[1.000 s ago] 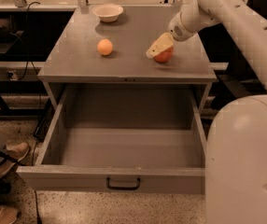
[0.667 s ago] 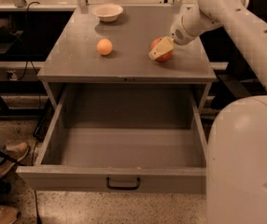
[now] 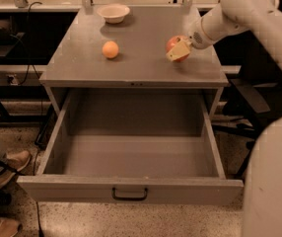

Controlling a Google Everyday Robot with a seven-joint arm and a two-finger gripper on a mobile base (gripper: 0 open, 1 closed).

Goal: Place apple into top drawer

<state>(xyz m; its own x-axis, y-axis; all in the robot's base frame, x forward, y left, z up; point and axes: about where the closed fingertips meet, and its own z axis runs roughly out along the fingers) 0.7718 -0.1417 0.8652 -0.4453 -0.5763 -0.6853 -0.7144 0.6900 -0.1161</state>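
Observation:
The red apple (image 3: 173,43) is at the right of the cabinet top (image 3: 131,58), just above or barely on the surface, with a shadow under it. My gripper (image 3: 178,50) reaches in from the right and is shut on the apple, its cream fingers (image 3: 180,49) covering the apple's front side. The top drawer (image 3: 131,187) is pulled wide open below the cabinet top. Its inside shows nothing in it, and its black handle (image 3: 129,195) is at the centre of the front panel.
A small orange ball-like fruit (image 3: 110,49) lies on the left of the top. A white bowl (image 3: 113,12) stands at the back. A person's leg and shoes (image 3: 5,167) are on the floor at left. My white body (image 3: 274,181) fills the lower right.
The gripper and the apple have shifted slightly right and up together. The drawer, the orange fruit and the bowl have not moved.

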